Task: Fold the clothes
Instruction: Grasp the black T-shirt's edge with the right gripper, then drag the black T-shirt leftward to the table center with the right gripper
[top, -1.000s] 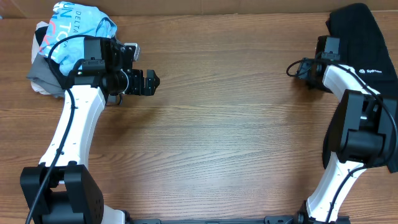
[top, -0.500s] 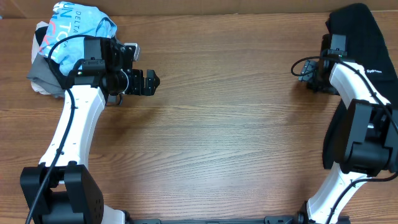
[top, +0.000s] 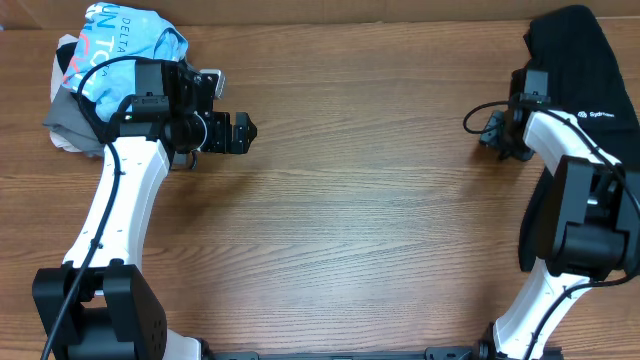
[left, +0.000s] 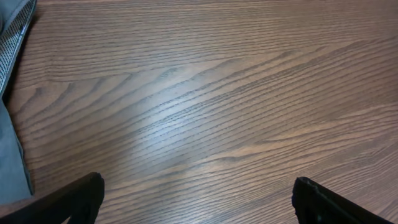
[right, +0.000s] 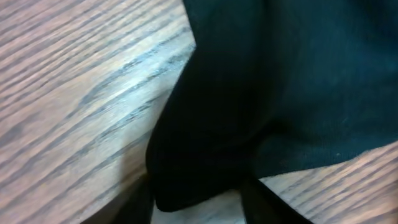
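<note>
The black shirt lies bunched at the far right of the table, a small white logo showing on it beside the right arm. My right gripper is at the shirt's left edge. In the right wrist view its fingers are closing around a fold of the black fabric, just above the wood. My left gripper is open and empty over bare wood on the left. In the left wrist view only its two fingertips show, wide apart.
A light blue shirt with lettering and a grey garment are piled at the far left corner behind the left arm. The grey garment's edge shows at the left of the left wrist view. A wooden tabletop spans the middle.
My right gripper has shifted a little towards the front along the shirt's left edge. The left arm has not moved.
</note>
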